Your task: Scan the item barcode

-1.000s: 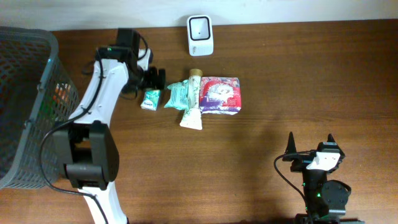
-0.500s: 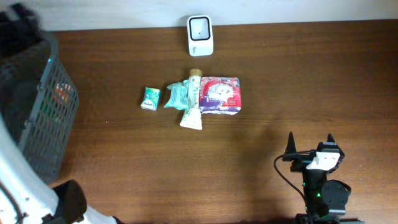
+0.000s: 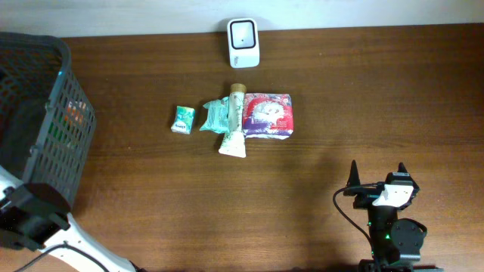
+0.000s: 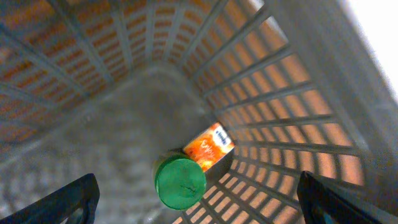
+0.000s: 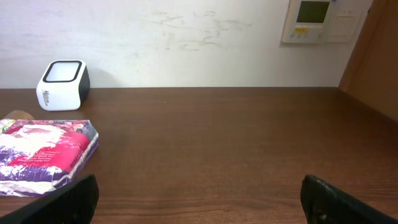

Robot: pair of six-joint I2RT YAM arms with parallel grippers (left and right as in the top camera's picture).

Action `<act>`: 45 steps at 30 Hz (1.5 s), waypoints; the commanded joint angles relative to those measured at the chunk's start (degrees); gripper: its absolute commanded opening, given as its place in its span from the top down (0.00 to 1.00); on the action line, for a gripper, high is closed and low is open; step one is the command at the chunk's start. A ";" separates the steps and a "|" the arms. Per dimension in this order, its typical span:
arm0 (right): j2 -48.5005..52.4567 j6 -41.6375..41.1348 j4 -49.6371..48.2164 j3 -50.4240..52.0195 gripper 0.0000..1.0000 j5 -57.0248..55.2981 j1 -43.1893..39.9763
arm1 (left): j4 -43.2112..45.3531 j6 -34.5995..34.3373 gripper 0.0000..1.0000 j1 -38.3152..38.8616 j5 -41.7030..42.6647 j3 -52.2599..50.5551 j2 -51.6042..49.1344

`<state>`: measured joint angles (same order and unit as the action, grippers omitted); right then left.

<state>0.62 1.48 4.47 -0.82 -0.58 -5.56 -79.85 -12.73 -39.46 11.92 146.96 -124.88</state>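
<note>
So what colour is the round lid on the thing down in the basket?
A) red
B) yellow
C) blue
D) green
D: the left wrist view looks down into the basket, and the lid on the container beside the orange packet at the bottom is plainly green.

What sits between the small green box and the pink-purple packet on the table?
In the overhead view, a crumpled teal pouch and a pale tan-capped tube lie there.
</note>
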 commanded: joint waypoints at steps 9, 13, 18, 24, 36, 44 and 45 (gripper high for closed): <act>-0.33 -0.42 0.11 0.50 0.01 -0.11 0.35 | -9.44 -6.14 0.01 5.79 -11.89 0.09 -7.37; -0.33 -0.42 0.11 0.50 0.01 -0.11 0.35 | -10.08 -10.62 0.01 7.13 -11.72 0.09 -10.40; -0.31 -0.42 0.11 0.50 0.01 -0.11 0.35 | -9.92 -10.62 0.01 7.15 -12.15 0.09 -13.09; -0.33 -0.42 0.11 0.50 0.02 -0.09 0.35 | -12.17 -10.60 0.01 7.21 -12.13 -0.17 -19.43; -0.33 -0.42 0.11 0.50 0.01 -0.11 0.35 | -16.46 -10.08 0.26 7.19 -11.78 -0.72 -19.54; -0.33 -0.42 0.11 0.50 0.01 -0.11 0.35 | -16.52 -8.07 0.00 2.54 -11.08 1.99 -10.56; -0.33 -0.42 0.11 0.50 0.01 -0.11 0.35 | -16.70 -8.07 0.00 1.03 -10.97 1.99 -9.14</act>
<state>0.64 1.48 4.47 -0.82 -0.60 -5.56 -96.47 -21.80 -35.97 0.62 147.17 -139.61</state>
